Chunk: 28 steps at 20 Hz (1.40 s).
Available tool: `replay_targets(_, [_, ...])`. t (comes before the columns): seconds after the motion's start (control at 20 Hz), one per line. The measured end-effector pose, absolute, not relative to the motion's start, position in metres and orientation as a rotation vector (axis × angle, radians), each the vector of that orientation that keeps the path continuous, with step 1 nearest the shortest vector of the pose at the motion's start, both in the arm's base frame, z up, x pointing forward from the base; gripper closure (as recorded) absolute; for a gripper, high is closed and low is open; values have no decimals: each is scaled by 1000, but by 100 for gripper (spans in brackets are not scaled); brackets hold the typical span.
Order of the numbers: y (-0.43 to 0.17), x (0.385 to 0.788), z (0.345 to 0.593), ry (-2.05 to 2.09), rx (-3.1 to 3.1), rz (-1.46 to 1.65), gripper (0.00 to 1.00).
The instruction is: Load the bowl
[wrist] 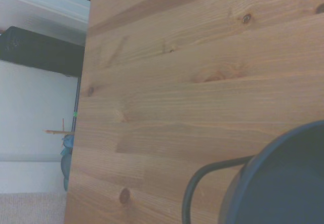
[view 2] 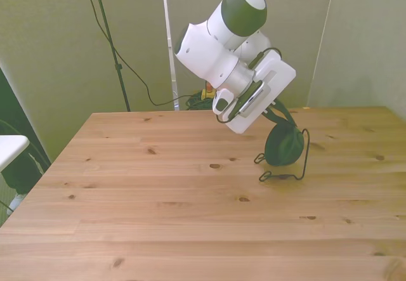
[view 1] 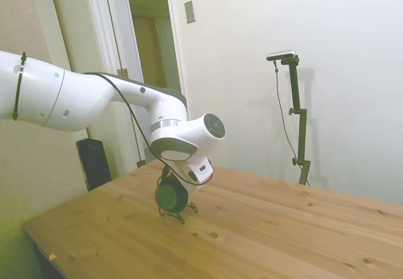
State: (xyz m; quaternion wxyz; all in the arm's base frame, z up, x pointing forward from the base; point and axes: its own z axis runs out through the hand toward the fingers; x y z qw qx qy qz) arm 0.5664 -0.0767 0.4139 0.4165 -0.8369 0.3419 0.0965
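The end effector [view 2: 274, 117] appears to be gripping the bowl [view 2: 283, 145] just beneath it, on edge in the wire stand [view 2: 283, 176]. Seat it fully between the wires on the bench [view 2: 158, 217] before letting go.

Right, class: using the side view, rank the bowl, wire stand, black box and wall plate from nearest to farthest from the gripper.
1. Bowl, right at the gripper.
2. Wire stand, just under the bowl, on the table.
3. Black box, off the table's far edge.
4. Wall plate, high on the wall.
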Motion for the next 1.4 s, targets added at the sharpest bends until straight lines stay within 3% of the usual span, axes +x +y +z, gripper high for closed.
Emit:
replay_targets(1.05, [-92,572,399,898,-2096,245,100])
replay_targets(1.1, [-91,572,399,898,-2099,245,0])
replay_targets(1.4, [-90,573,400,893,-2107,241,0])
